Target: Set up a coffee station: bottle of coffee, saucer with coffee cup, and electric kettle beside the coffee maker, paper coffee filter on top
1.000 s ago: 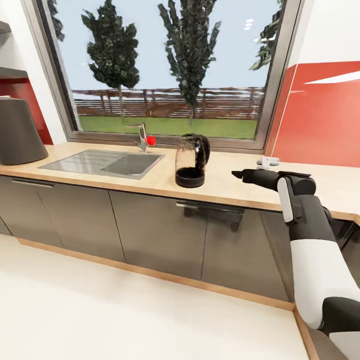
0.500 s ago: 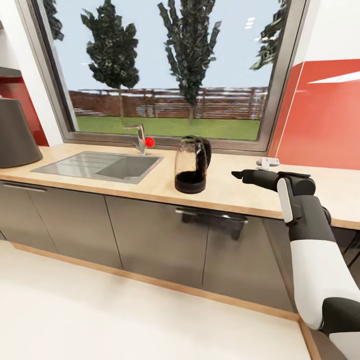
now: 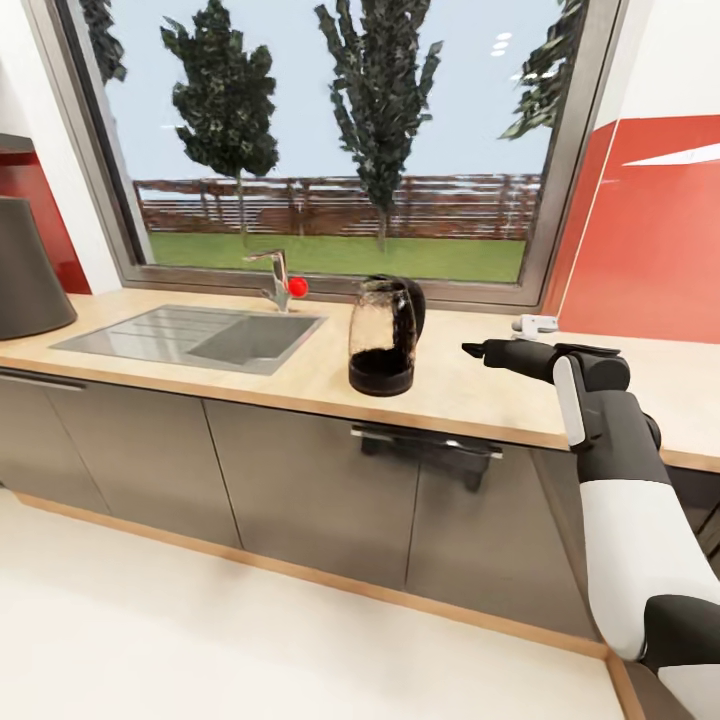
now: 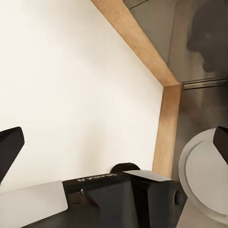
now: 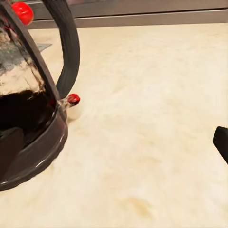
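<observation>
From the head camera, the right gripper is seen held level above the long light wood-grain kitchen countertop, its dark fingers pointing toward the rounded translucent dark-glass electric kettle. The kettle is set upright on the worktop near the fingertips but apart from them, on their far side from the arm. Beyond the kettle, the inset steel sink and a chrome tap with a red knob are seen below the large window. Farthest from the claw, at the picture's edge, part of the tall dark grey coffee maker is visible on the same worktop. Just behind the claw, a small white part of the robot's own wrist is seen.

In the left wrist view, the left gripper is shown spread wide with nothing held — pale floor and a wooden plinth strip lie beyond it.

In the right wrist view, the kettle's black base and looped handle are seen close ahead of the open, empty fingers — no contact is made.
</observation>
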`<state>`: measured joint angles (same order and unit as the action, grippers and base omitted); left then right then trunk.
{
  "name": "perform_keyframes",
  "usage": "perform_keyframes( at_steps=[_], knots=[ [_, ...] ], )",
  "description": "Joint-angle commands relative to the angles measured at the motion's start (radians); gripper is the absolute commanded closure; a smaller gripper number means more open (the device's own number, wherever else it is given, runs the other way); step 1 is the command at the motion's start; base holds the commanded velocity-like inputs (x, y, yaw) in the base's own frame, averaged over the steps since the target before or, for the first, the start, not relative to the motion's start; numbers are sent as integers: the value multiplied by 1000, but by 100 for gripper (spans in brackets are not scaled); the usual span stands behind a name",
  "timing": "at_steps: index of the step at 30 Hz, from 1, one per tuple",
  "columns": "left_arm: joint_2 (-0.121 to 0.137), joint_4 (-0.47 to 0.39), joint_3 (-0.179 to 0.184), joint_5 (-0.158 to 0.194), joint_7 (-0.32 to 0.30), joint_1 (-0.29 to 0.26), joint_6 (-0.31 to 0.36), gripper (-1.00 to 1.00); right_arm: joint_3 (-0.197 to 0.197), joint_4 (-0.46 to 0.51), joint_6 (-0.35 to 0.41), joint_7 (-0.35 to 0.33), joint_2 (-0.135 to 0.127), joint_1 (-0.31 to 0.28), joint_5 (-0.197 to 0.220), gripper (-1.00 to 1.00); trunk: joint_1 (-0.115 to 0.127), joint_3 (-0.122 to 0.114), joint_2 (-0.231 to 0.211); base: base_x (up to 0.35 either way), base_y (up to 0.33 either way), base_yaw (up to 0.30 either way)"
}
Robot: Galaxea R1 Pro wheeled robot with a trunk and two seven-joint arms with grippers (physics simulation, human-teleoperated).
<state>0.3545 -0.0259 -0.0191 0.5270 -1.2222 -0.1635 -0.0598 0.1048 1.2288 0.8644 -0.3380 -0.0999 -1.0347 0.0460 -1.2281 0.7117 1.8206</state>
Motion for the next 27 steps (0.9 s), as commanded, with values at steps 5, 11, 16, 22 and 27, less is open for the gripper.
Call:
perform_keyframes(
  at_steps=[5,11,16,22,27],
  knots=[
    [4,2,-4,3,-2,15,-8,-100,1,1,5,-1,0,-1,5,-100,0,1,0,40,0,0],
    [7,3,-7,41,-3,53,-9,-100,0,0,10,-4,-1,-1,4,-100,0,1,0,5,0,0],
    [9,3,-13,45,-5,89,-11,-100,2,0,10,-4,0,-1,5,-100,0,1,0,0,0,0],
    [7,2,-13,45,-5,100,-11,-100,6,1,10,-4,-1,-1,3,-100,0,1,0,126,0,0],
    [6,2,-14,45,-5,101,-11,-100,6,1,10,-4,-1,-1,4,-100,0,1,0,237,0,0]
  ],
)
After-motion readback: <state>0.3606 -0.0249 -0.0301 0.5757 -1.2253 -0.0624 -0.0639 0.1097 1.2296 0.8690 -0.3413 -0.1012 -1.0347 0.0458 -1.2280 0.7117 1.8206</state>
